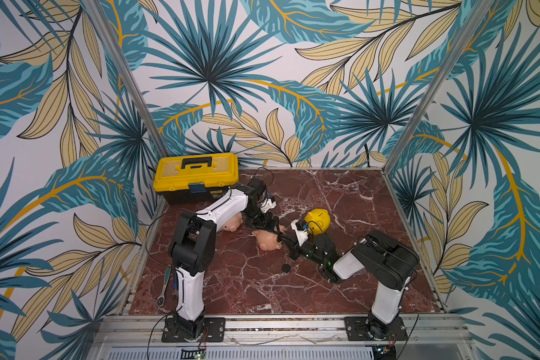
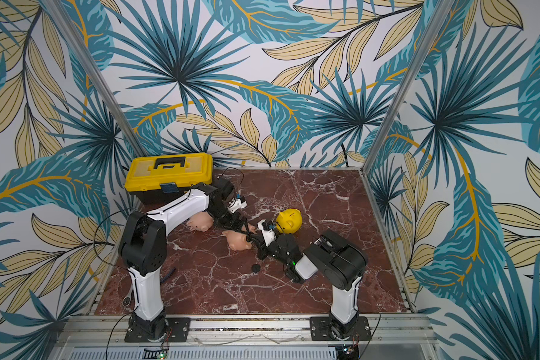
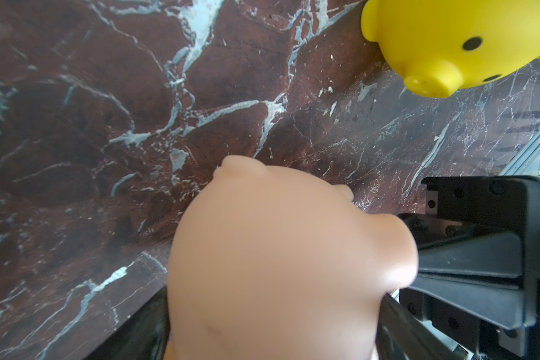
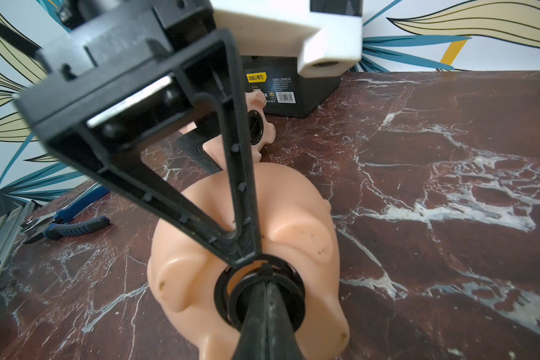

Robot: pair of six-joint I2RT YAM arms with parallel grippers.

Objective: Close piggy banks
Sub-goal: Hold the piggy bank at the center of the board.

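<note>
While the left gripper (image 1: 270, 227) bends down from its raised elbow and clamps the middle pink pig (image 1: 268, 241) across the body, the right gripper (image 4: 264, 276) reaches in low, jaws pressed together, tips at the black plug (image 4: 233, 308) in that pig's belly hole. Another pink pig (image 1: 232, 223) lies under the left forearm. The yellow pig (image 1: 318, 219) stands just behind the right wrist. The table (image 1: 340, 199) is red marble, with a toolbox (image 1: 197, 177) in the far corner, a loose plug (image 1: 286, 267) and leaf-patterned walls (image 1: 262, 78).
</note>
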